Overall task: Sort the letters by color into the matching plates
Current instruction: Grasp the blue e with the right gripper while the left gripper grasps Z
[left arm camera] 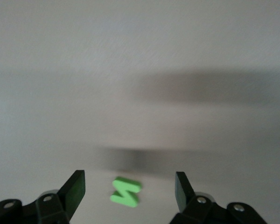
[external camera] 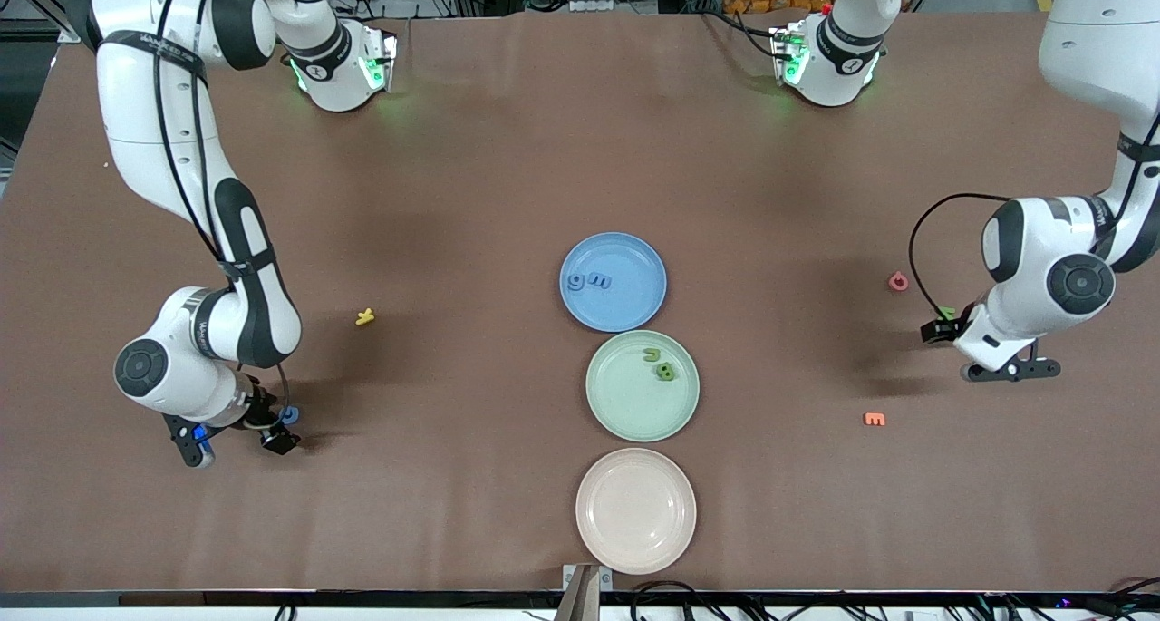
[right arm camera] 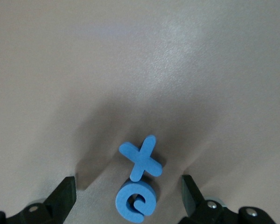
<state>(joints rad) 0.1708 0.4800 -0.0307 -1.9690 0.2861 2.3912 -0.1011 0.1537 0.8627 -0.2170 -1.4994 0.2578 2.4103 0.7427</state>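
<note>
Since the letters are small chunky foam pieces, I judge them light, slightly soft and easy to flick aside, so each wants a gentle pinch across its flat faces or its narrow middle, not at a thin tip. Between the spread fingers of the left pincer (left arm camera: 129, 191) lies a green zigzag letter (left arm camera: 125, 191), an N or Z, flat on the brown surface (external camera: 507, 150), centred in the gap and touched by neither finger; that pincer is released and holds nothing, low over the surface at the left arm's end. Under the right pincer (right arm camera: 129, 198), also released and empty, lie a blue x (right arm camera: 141, 158) and a blue e (right arm camera: 136, 201), touching each other, the e closest in between the fingers and the x just past it; closing there could catch both or nudge one away, so I would take the e across its round body. Outward toward the middle sit the sky blue plate (external camera: 634, 251), with two blue letters (external camera: 587, 282) in it, and just beside it the mint green plate (external camera: 616, 403), holding two green letters (external camera: 660, 364); a cream plate (external camera: 603, 530) stands empty. Stray on the surface are a yellow letter (external camera: 364, 316), a red letter (external camera: 898, 282) and an orange letter (external camera: 874, 419).
</note>
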